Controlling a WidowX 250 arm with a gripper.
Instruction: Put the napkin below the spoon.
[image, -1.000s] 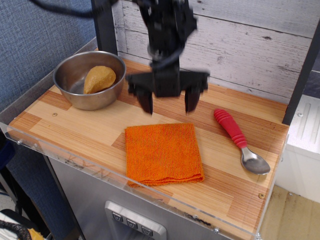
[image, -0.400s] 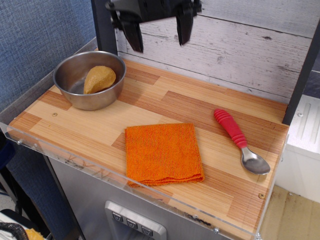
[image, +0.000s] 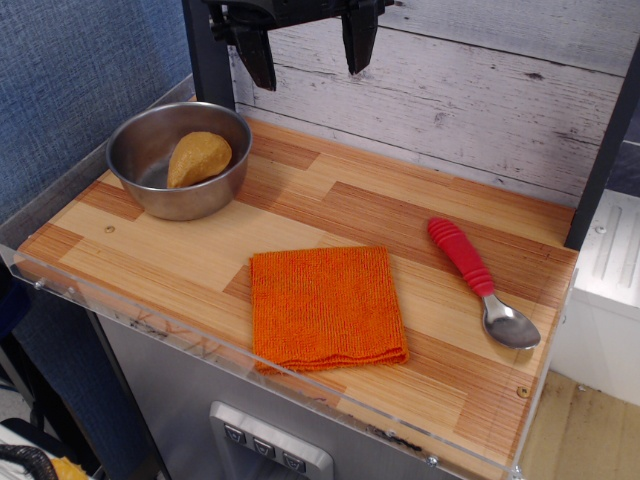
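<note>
The orange napkin (image: 327, 305) lies flat and folded on the wooden table, near the front edge at the middle. The spoon (image: 480, 280) with a red ribbed handle and metal bowl lies to its right, handle toward the back, bowl toward the front right. They are apart. My gripper (image: 308, 60) hangs high at the top of the view, against the back wall, well above and behind the napkin. Its two black fingers (image: 357, 45) are spread apart and hold nothing.
A steel bowl (image: 150, 185) at the back left holds a tan rounded object (image: 198, 157). A clear plastic lip (image: 200, 345) runs along the table's front and left edges. A white plank wall (image: 480, 90) stands behind; black posts (image: 603, 150) flank it.
My gripper rose from just above the napkin's back edge to the top of the view and shifted left. It stays open. The napkin, spoon and bowl have not moved.
</note>
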